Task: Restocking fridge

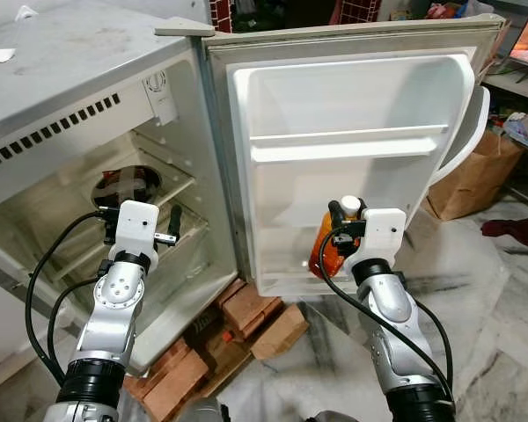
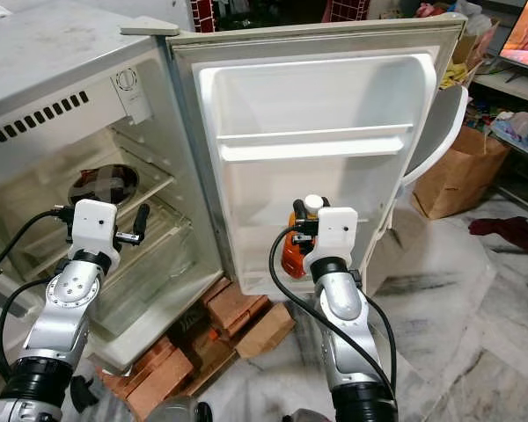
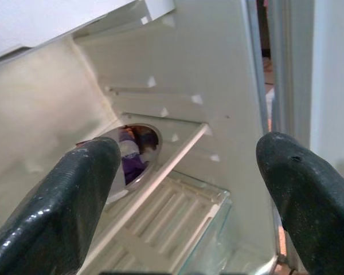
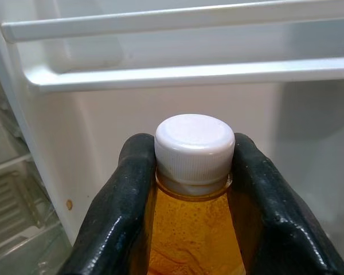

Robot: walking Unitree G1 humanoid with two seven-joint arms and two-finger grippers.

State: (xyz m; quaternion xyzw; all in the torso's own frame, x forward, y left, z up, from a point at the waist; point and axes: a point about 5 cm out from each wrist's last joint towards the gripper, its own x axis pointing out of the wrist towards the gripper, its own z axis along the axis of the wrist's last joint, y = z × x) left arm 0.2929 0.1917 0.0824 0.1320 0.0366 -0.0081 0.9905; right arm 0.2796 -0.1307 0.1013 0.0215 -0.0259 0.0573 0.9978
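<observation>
An orange juice bottle [image 1: 325, 249] with a white cap [image 4: 194, 143] stands upright in front of the lower part of the open fridge door [image 1: 352, 167]. My right gripper [image 1: 343, 214] is shut on the bottle's neck just under the cap, both fingers [image 4: 119, 209] pressed against it. My left gripper [image 1: 141, 230] is open and holds nothing; it hangs in front of the fridge's open compartment [image 1: 158, 220]. Through its fingers [image 3: 63, 200] I see a shelf [image 3: 155, 183] with a round bowl [image 3: 129, 157] of dark food.
The door has a white rail shelf [image 1: 348, 141] across its middle. The fridge stands on stacked bricks [image 1: 238, 330]. A brown paper bag [image 1: 471, 176] and a dark red cloth [image 1: 515, 233] lie on the marble floor to the right.
</observation>
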